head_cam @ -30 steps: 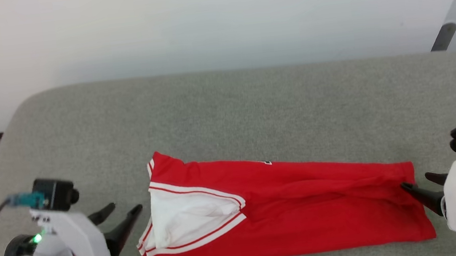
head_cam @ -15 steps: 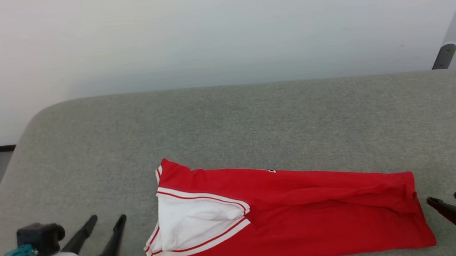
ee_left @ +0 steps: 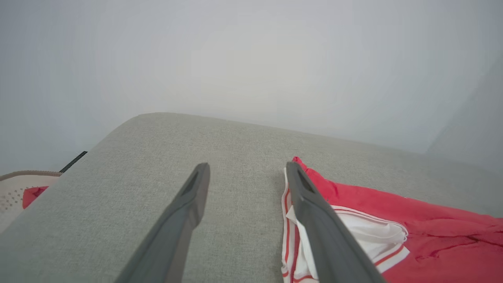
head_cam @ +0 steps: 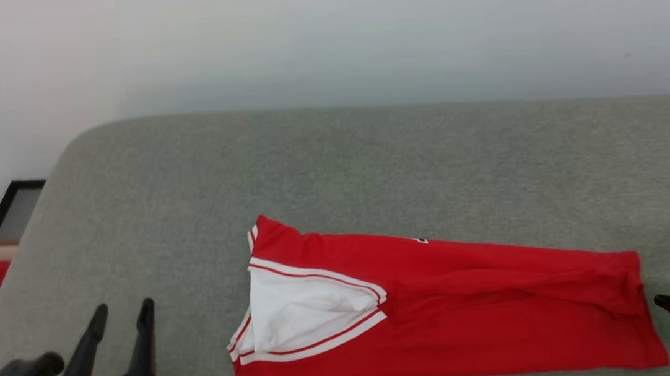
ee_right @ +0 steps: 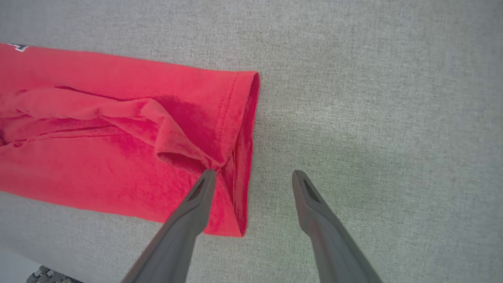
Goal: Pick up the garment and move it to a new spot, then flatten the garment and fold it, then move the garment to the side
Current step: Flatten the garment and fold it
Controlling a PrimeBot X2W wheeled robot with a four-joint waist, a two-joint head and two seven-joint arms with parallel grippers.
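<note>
The red jersey point(head_cam: 448, 319) is laid as a long folded band on the grey fabric tabletop point(head_cam: 370, 165), its long axis running from one gripper to the other. The left gripper point(head_cam: 123, 307) is held well off the jersey's white-sleeve end, fingers spread and empty. The right gripper point(ee_right: 254, 173) is held just beside the jersey's hem, fingers likewise spread, and is judged the nearer

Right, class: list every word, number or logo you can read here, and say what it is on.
No text can be read in full.
On the jersey: a sliver of black, white-edged print peeks out at the fold's far edge, too little to read.
</note>
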